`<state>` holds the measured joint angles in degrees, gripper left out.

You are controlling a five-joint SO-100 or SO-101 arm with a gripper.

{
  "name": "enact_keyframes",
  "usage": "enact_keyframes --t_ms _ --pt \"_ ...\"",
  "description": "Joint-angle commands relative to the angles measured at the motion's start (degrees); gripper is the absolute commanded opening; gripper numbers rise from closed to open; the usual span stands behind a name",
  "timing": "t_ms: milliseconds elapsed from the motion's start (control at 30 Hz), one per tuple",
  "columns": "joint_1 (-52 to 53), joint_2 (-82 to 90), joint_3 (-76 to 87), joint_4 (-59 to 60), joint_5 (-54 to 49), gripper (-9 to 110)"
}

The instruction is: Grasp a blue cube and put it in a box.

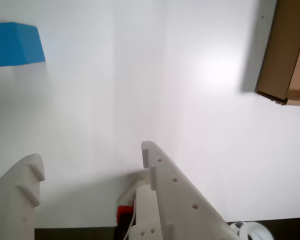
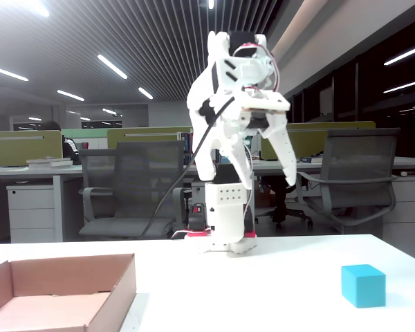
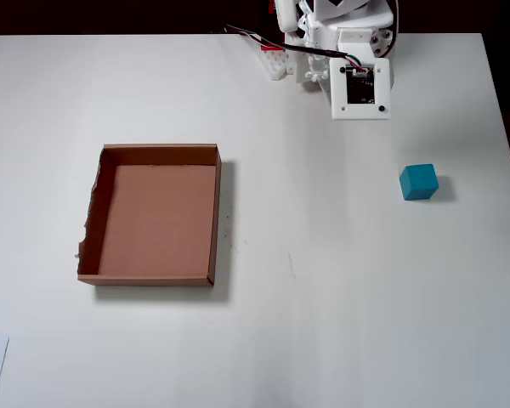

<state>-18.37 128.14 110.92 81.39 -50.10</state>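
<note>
While folded up high over its base in the fixed view, hanging with gripper [image 2: 266, 181] pointing down at the white table [image 3: 323, 297] — fingers [image 1: 165, 185] spreading wide apart, gripping nothing. Sitting well apart from those fingers, blue cube [image 1: 15, 44] at the wrist view's upper left; lying empty across the table — box [image 3: 157, 212]

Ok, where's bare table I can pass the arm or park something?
Overhead: a wide bare strip between the box and the blue cube, plus all the table nearer the camera. Crowded only at the far edge around the arm's base. The gripper hangs open, raised.
</note>
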Motion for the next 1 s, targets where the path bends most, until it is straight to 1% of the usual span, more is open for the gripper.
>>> enact_keyframes --t_ms 0,267,500,767,967 --pt "-2.55 -5.54 -6.06 -0.53 1.05 26" --pt "-7.91 -17.93 -17.23 -0.35 5.71 27" --pt "-12.3 -27.33 -23.55 -0.53 10.46 27" --pt "-14.59 -35.68 -25.05 -2.81 13.45 28" --pt "-15.21 -39.46 -25.49 -4.83 13.97 32"
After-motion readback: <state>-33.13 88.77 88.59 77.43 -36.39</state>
